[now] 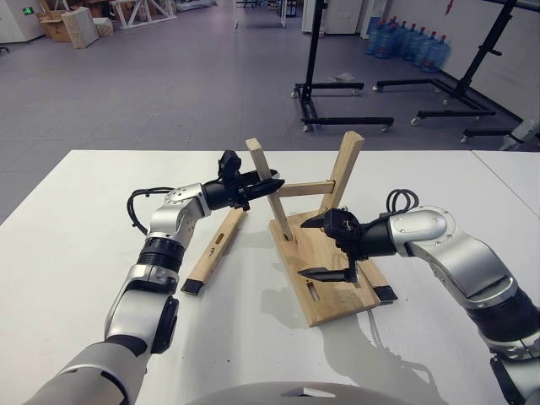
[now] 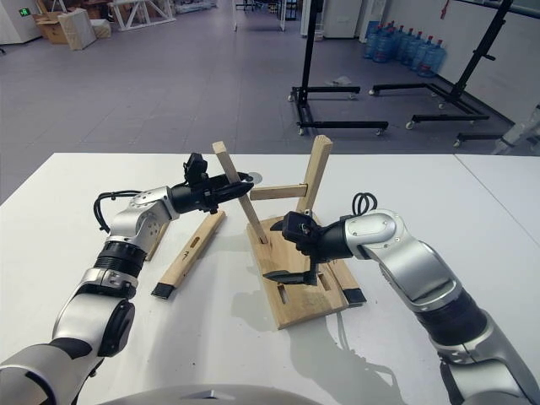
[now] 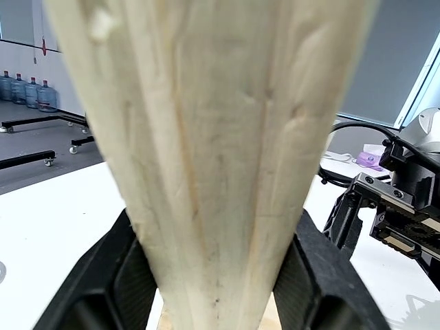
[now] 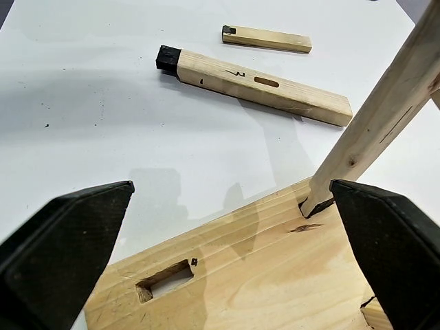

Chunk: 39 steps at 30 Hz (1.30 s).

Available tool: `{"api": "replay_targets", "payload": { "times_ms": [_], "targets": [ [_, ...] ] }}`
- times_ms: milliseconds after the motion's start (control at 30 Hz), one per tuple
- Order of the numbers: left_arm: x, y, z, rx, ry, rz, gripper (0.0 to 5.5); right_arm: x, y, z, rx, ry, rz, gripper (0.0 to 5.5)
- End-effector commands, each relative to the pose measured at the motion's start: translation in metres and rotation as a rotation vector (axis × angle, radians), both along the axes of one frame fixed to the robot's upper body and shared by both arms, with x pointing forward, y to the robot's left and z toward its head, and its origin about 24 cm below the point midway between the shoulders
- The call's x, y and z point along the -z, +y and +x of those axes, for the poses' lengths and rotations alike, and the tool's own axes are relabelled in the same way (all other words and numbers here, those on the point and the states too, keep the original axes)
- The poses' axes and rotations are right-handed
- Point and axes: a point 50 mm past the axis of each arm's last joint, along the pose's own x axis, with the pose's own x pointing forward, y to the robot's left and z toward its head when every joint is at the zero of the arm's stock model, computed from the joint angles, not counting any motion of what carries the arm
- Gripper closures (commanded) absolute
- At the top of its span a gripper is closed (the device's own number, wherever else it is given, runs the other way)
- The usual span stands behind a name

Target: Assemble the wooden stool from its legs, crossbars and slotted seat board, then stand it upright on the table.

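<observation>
While tilted, leg (image 1: pixel 282 218) in left gripper (image 1: pixel 272 183).

A white tabletop (image 1: pixel 76 253) stands in a large hall with a smooth grey floor (image 1: pixel 169 84) that picks up soft overhead light. Beyond the tabletop's far edge, towards its right corner, are black tubular stands (image 1: pixel 342 105) on castors. Behind them a cluster of blue water bottles (image 1: pixel 409 42) sits against a pale wall. A second white table (image 1: pixel 515 169) lies just beside the right edge, a narrow gap between them. Far off past the left corner are cardboard boxes (image 1: pixel 57 27) and wrapped bundles (image 1: pixel 80 25).
</observation>
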Motion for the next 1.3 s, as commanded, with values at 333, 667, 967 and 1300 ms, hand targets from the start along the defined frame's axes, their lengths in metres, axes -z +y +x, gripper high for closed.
{"api": "replay_targets", "payload": {
  "times_ms": [333,667,967,1300],
  "targets": [
    [0.008,0.007,-0.009,0.094,0.074,0.03,3.44,-0.004,0.002,0.002,-0.004,-0.02,0.002,0.25],
    [0.016,0.007,-0.009,0.089,0.005,0.143,3.44,-0.004,0.002,0.002,-0.003,-0.019,0.003,0.25],
    [0.011,0.001,-0.005,0.074,0.069,0.186,3.44,-0.005,0.004,0.002,-0.002,-0.023,0.011,0.25],
    [0.019,-0.003,-0.002,0.04,0.127,0.254,3.44,-0.006,0.006,0.003,0.0,-0.029,0.017,0.25]
  ]
}}
